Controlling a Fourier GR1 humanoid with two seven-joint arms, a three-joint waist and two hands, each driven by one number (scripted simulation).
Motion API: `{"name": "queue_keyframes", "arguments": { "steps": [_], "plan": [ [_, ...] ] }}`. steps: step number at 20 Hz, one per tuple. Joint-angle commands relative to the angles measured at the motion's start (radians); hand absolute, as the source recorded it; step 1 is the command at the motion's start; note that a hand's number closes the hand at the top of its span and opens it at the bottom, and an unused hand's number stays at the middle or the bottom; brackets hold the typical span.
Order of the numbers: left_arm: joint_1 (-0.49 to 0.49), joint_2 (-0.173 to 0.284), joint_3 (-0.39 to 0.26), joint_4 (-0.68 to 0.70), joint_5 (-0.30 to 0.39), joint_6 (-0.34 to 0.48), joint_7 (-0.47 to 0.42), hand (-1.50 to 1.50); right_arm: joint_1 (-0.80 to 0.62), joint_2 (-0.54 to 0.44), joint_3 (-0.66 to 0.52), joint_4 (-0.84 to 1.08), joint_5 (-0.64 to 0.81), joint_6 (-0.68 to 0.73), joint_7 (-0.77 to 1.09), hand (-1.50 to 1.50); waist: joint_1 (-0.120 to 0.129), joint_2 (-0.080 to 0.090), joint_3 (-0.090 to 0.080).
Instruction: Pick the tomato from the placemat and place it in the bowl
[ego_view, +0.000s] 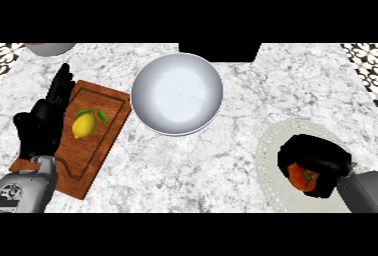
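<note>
A red tomato (301, 177) with a green stem lies on the pale round placemat (275, 145) at the lower right. My right hand (317, 156) is curled over it from above and the right, fingers wrapped round the tomato and hiding much of it. The white bowl (177, 93) stands at the upper middle of the marble counter, with nothing inside. My left hand (43, 120) rests open at the left edge, fingers pointing up, over the left side of the wooden board.
A wooden cutting board (100, 135) lies left of the bowl with a yellow lemon (84, 125) on it. A grey dish (50, 48) shows at the top left corner. A dark opening (219, 51) sits behind the bowl.
</note>
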Motion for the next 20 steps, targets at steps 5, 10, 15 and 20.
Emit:
{"name": "queue_keyframes", "arguments": {
  "steps": [5, 10, 15, 20],
  "plan": [
    [0.048, -0.012, 0.02, -0.01, -0.006, -0.04, -0.044, 0.0, 0.06, -0.012, -0.074, -0.06, -0.054, -0.044, -0.134, 1.5, 0.0, 0.003, 0.007],
    [0.011, -0.012, 0.015, -0.002, -0.005, -0.023, -0.015, 0.0, 0.097, 0.433, 0.138, -0.148, 0.047, 0.042, 0.454, 1.5, 0.01, -0.004, -0.002],
    [0.018, -0.018, 0.007, 0.003, -0.009, -0.021, -0.011, 0.0, 0.113, 0.542, 0.156, -0.216, 0.014, 0.04, 0.642, 1.5, 0.004, -0.01, 0.004],
    [0.006, -0.017, 0.006, 0.007, -0.011, -0.022, -0.01, 0.0, 0.121, 0.548, 0.231, -0.331, -0.094, -0.129, 0.847, 1.5, 0.006, -0.017, 0.01]
  ]
}}
